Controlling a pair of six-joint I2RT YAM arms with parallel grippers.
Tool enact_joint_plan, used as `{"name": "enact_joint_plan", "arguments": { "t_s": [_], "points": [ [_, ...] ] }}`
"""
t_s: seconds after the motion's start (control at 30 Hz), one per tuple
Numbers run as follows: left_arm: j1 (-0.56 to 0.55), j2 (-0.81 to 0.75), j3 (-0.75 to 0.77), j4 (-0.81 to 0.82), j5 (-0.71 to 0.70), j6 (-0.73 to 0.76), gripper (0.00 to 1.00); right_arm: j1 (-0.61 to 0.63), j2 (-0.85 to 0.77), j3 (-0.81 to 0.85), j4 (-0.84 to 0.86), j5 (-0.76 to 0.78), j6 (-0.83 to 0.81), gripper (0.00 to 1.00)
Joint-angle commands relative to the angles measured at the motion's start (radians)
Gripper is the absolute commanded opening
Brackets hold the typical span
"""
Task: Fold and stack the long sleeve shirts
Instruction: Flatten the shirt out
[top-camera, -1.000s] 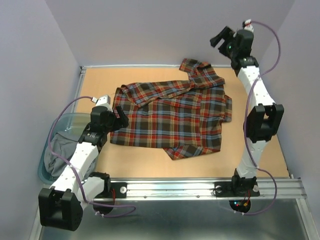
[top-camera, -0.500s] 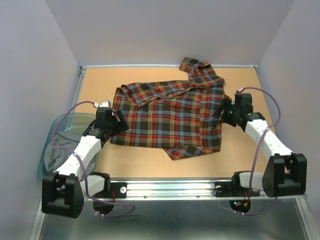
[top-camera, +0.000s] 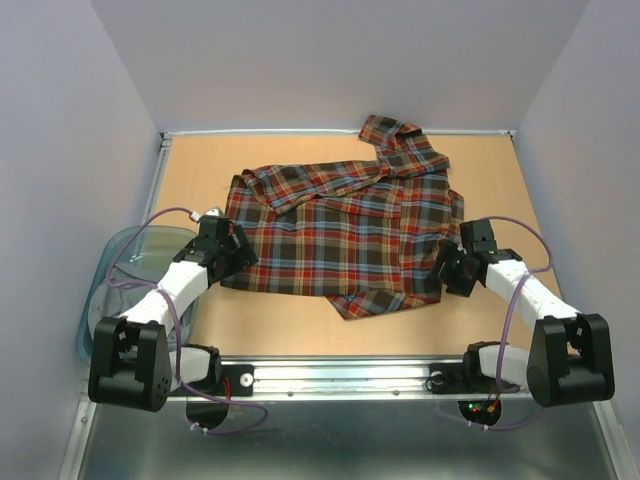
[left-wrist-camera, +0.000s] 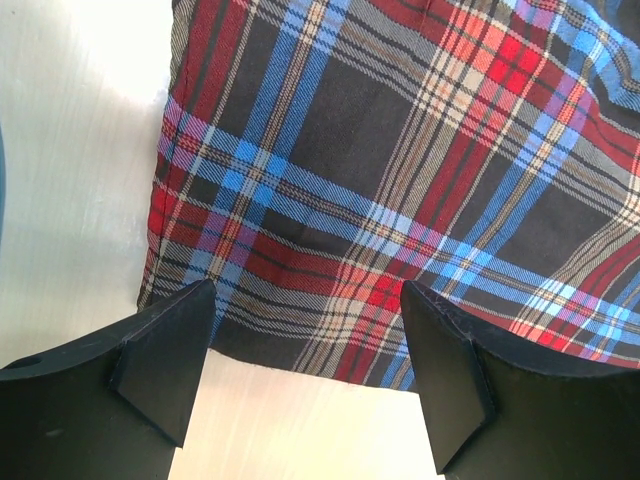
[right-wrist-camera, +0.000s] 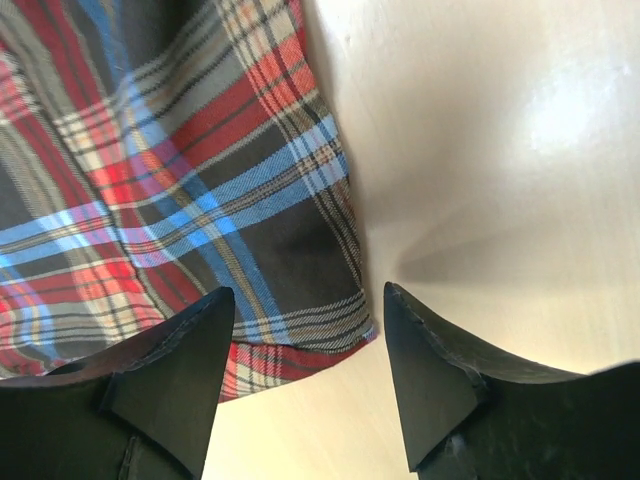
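A red, navy and brown plaid long sleeve shirt (top-camera: 340, 225) lies spread on the tan table, collar toward the far wall, sleeves folded across its top. My left gripper (top-camera: 230, 252) hangs low at the shirt's near left edge, open. In the left wrist view the shirt's hem (left-wrist-camera: 400, 170) runs across between the two fingers (left-wrist-camera: 165, 360) of my gripper (left-wrist-camera: 305, 375). My right gripper (top-camera: 447, 268) is at the near right corner, open. That corner (right-wrist-camera: 300, 290) lies between the spread fingertips (right-wrist-camera: 430, 370) of the gripper (right-wrist-camera: 300, 375), ungripped.
A translucent blue bin (top-camera: 92, 320) holding grey cloth (top-camera: 112, 300) stands at the table's left edge beside my left arm. Purple walls close in the far and side edges. A metal rail (top-camera: 400, 378) runs along the near edge.
My right arm has swung down from high at the far right to the shirt's near right corner, its jaws narrowing somewhat. My left gripper has edged onto the left hem.
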Motion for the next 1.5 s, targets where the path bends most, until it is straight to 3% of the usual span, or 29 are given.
{"name": "enact_joint_plan", "arguments": {
  "t_s": [0.0,0.1,0.2,0.27,0.3,0.4,0.6,0.67,0.7,0.73,0.83,0.87,0.9,1.13,1.3,1.47],
  "points": [
    [-0.003,-0.005,0.005,0.023,-0.016,-0.010,0.85,0.024,0.052,-0.007,-0.005,0.023,0.036,0.65],
    [-0.003,-0.008,0.002,0.029,-0.022,-0.012,0.85,0.046,0.089,-0.021,0.016,0.037,0.046,0.60],
    [-0.003,-0.008,0.004,0.032,-0.024,-0.010,0.85,0.057,0.112,-0.014,0.030,0.049,0.039,0.47],
    [-0.003,-0.008,0.005,0.032,-0.025,-0.012,0.85,0.057,0.132,0.008,0.032,0.062,0.032,0.31],
    [-0.003,-0.011,0.005,0.032,-0.024,-0.013,0.85,0.055,0.143,0.052,0.030,0.078,0.032,0.16],
    [-0.003,-0.025,0.002,0.037,-0.019,-0.013,0.85,0.055,0.160,0.153,0.026,0.195,0.007,0.00],
    [-0.003,-0.029,-0.007,0.039,0.014,-0.007,0.85,0.023,0.293,0.466,0.026,0.419,0.010,0.01],
    [-0.005,-0.035,-0.007,0.040,0.025,0.000,0.85,0.018,0.353,0.560,0.024,0.427,-0.020,0.12],
    [-0.005,-0.037,-0.005,0.039,0.027,0.007,0.85,0.020,0.356,0.582,0.026,0.415,-0.039,0.28],
    [-0.006,-0.041,-0.002,0.039,0.060,0.019,0.85,0.023,0.353,0.595,0.029,0.389,-0.063,0.36],
    [-0.009,-0.063,0.002,0.040,0.091,0.045,0.85,0.092,0.307,0.609,0.043,0.271,-0.183,0.51],
    [-0.009,-0.083,0.001,0.049,0.097,0.051,0.85,0.165,0.271,0.590,0.043,0.257,-0.241,0.53],
    [-0.011,-0.093,-0.001,0.057,0.102,0.059,0.85,0.165,0.270,0.589,0.041,0.252,-0.241,0.54],
    [-0.012,-0.153,0.016,0.095,0.128,0.135,0.85,0.541,0.123,0.376,0.052,0.181,-0.257,0.54],
    [-0.014,-0.181,0.018,0.101,0.105,0.198,0.85,0.779,0.189,0.300,0.064,0.227,-0.224,0.53],
    [-0.014,-0.219,0.004,0.124,0.104,0.194,0.85,0.860,0.284,0.315,0.079,0.277,-0.233,0.51]
  ]
}}
